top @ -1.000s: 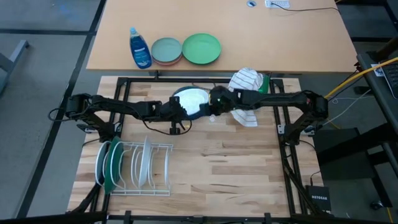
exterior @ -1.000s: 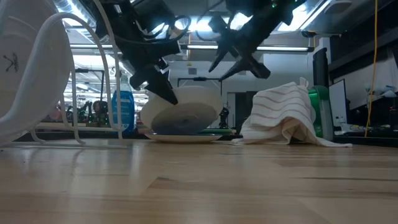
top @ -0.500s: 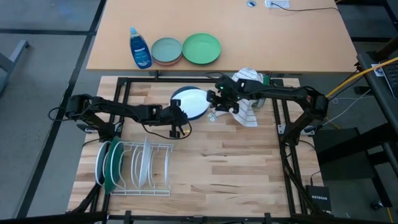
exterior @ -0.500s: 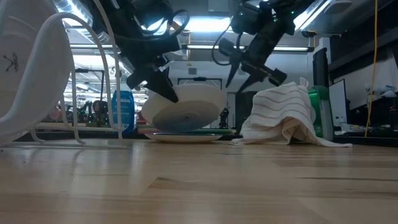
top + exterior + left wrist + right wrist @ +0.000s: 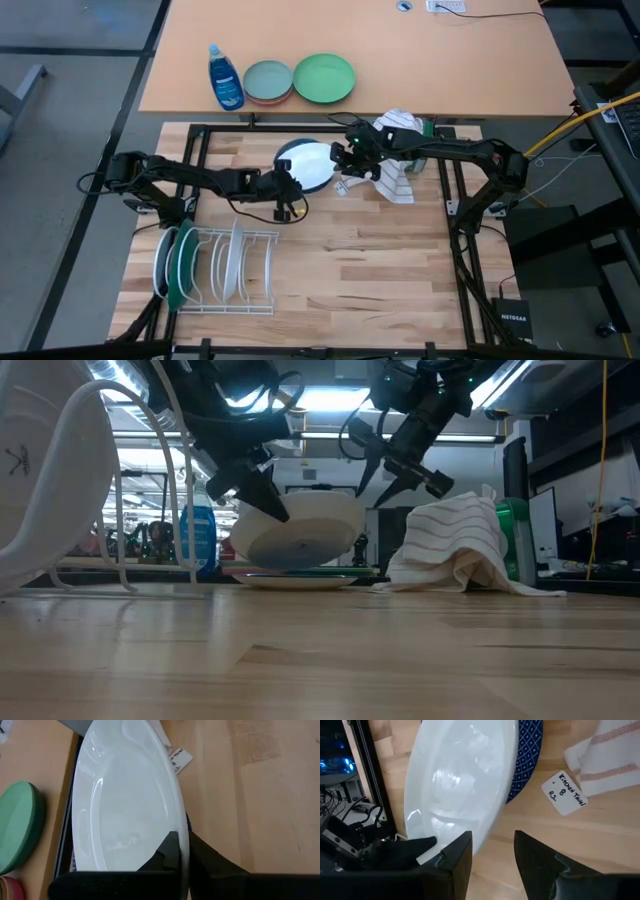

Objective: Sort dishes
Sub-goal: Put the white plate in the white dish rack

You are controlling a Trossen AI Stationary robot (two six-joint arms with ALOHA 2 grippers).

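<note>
left gripper (image 5: 284,186) is clamped on the near rim of a white plate (image 5: 310,165), fingers (image 5: 172,851) pinching the edge from both sides. plate is lifted & tilted: in the low view it (image 5: 298,530) hangs at a slant above the table (image 5: 380,260), held edge higher, far edge dipping toward a dark blue patterned plate (image 5: 526,755) that lies flat on the wood under it. whether the low edge touches the blue plate, can't tell.

right gripper (image 5: 347,158) sits just beside the white plate's other side, close to the rim, not holding anything. its fingers (image 5: 457,855) are spread w/ a clear gap between them, bare wood showing through; plate rim runs past one finger. in the low view it (image 5: 383,464) hangs above & to the side of the tilted plate.

striped towel (image 5: 393,150) is bunched up at the table's back edge by the right arm, a small paper tag (image 5: 564,793) near it on the wood. a green object (image 5: 512,550) peeks from behind the towel.

dish rack (image 5: 220,265) at the table's front left holds upright plates: a dark green plate (image 5: 183,262) w/ a white one beside it at the left end, more white ones in the slots to the right.

on the far desk: blue soap bottle (image 5: 224,76), grey-blue plate (image 5: 266,78) stacked over a pink one, light green plate (image 5: 324,77).
</note>
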